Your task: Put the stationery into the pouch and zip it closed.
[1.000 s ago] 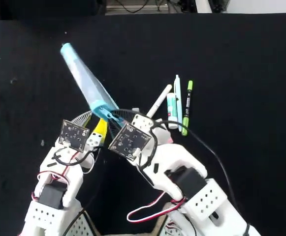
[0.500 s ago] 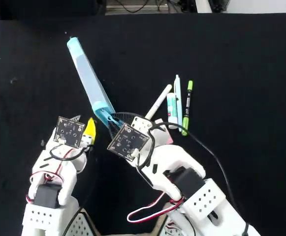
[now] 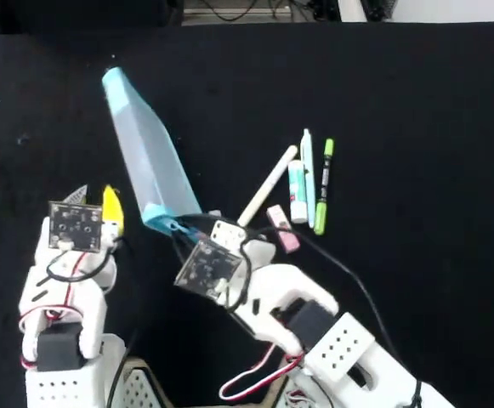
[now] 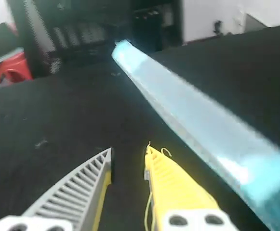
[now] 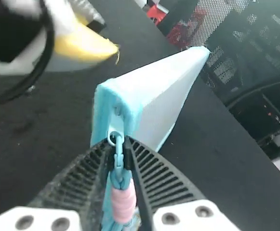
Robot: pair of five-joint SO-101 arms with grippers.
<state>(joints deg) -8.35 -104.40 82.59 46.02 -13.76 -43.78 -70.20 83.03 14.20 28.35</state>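
A long light-blue pouch (image 3: 149,153) stretches diagonally over the black table, its zipper end held up nearest the arms. My right gripper (image 3: 181,226) is shut on the zipper pull (image 5: 116,142) at that end, the pouch (image 5: 152,98) stretching away from it. My left gripper (image 3: 93,201) stands open to the left of the pouch, apart from it, with nothing between its grey and yellow fingers (image 4: 176,192); the pouch (image 4: 197,120) runs past its yellow side. The stationery lies right of the pouch: a white pen (image 3: 268,184), a teal pen (image 3: 308,166), a green marker (image 3: 323,187), a teal tube (image 3: 297,192) and a pink eraser (image 3: 283,229).
The black table (image 3: 417,127) spreads wide to the right and far side. The right arm's cable (image 3: 349,272) trails across the table near the stationery. Dark furniture and a red object (image 4: 9,67) stand beyond the table's far edge.
My left gripper has drawn away from the pouch's zipper end to the left and stands open. The right gripper has shifted left, and the pouch has swung with it.
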